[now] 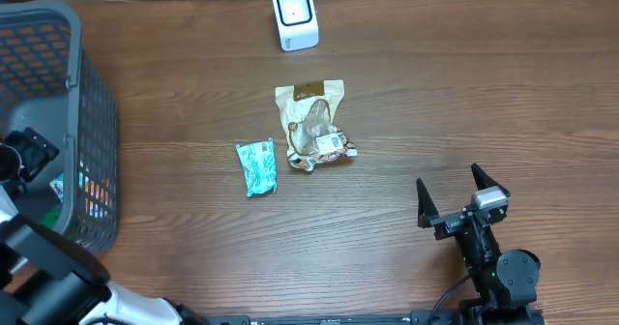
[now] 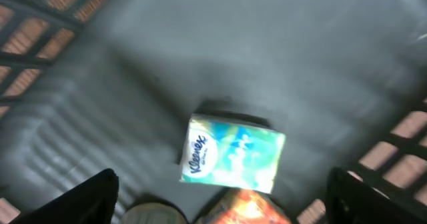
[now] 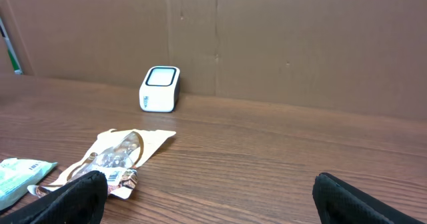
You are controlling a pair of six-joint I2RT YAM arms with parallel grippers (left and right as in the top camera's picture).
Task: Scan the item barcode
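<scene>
The white barcode scanner [image 1: 294, 15] stands at the table's far edge, and the right wrist view shows the scanner [image 3: 160, 89] too. My left gripper [image 1: 34, 154] hangs inside the grey basket [image 1: 92, 122]. In the left wrist view the left gripper [image 2: 221, 179] is open above a Kleenex tissue pack [image 2: 233, 154], an orange packet [image 2: 243, 209] and a round lid [image 2: 155, 213] on the basket floor; it holds nothing. My right gripper [image 1: 449, 180] rests open at the front right, empty.
A beige snack bag [image 1: 312, 122] with a barcode label and a teal packet [image 1: 256, 166] lie mid-table, well left of the right gripper [image 3: 210, 184]. The basket's mesh walls [image 2: 393, 144] close in round the left fingers. A cardboard wall [image 3: 300, 44] backs the table.
</scene>
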